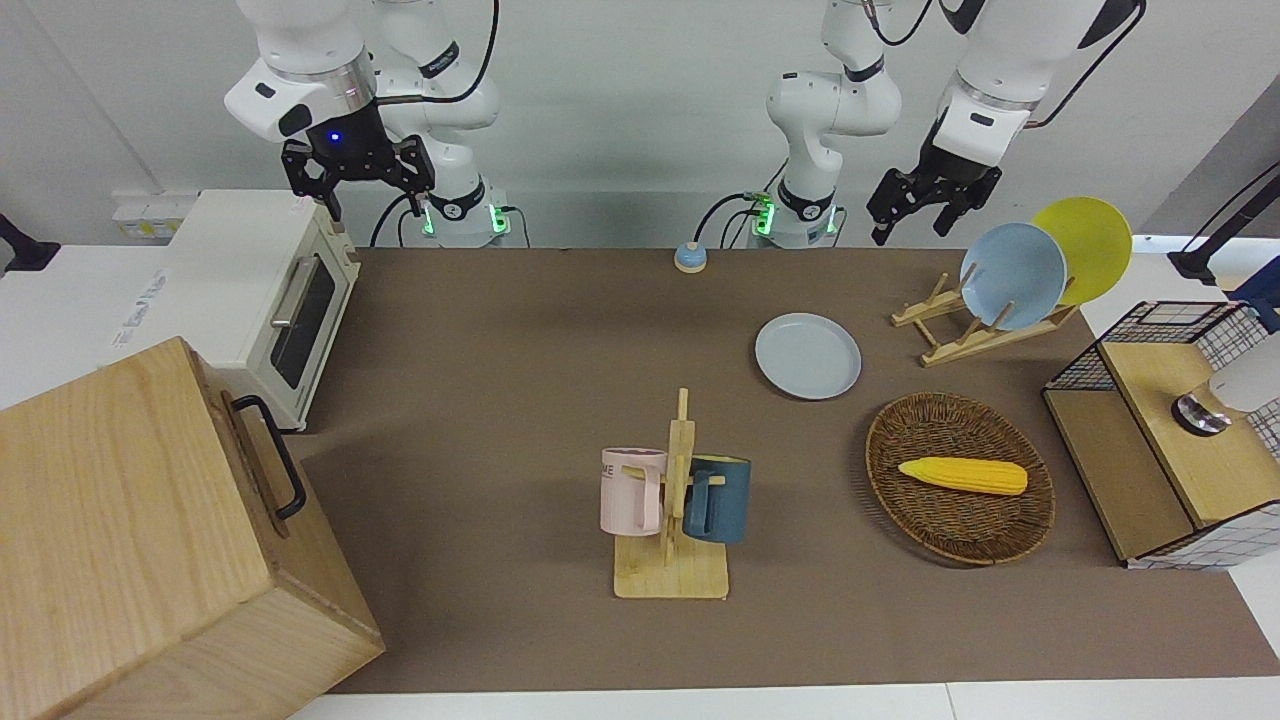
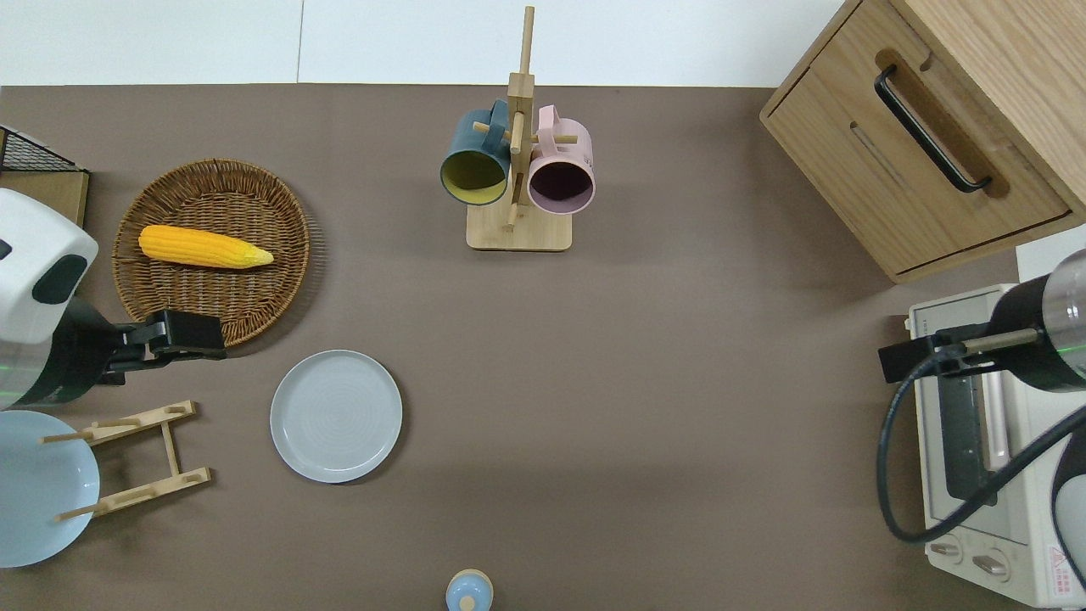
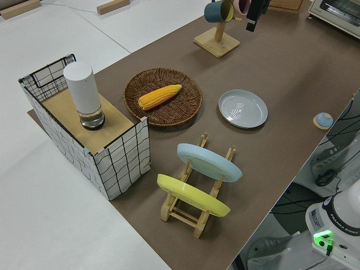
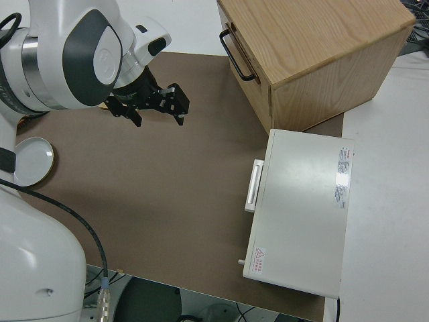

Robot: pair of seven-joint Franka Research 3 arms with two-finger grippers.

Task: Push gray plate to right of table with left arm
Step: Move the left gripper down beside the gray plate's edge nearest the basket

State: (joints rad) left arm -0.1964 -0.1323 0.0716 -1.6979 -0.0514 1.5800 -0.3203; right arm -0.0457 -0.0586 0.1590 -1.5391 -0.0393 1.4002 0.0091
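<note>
Lying flat on the table (image 1: 520, 420) beside basket (image 1: 958, 478) and plate rack (image 1: 975, 320), untouched, gray plate (image 1: 807, 355) awaiting a sideways shove from the raised left gripper (image 1: 915, 205), fingers apart; right arm parked.

Arms: we see two white jointed Franka arms with rounded glossy shells and black bands at the joints.
Left arm (image 1: 985, 85): we note a black oval patch on its wrist shell.
Right arm (image 1: 300, 70): we see a silver ring and a blue lamp.
Grippers: both black.
Cables: black, looping along each arm.
Bases: we see green lights glowing.
</note>
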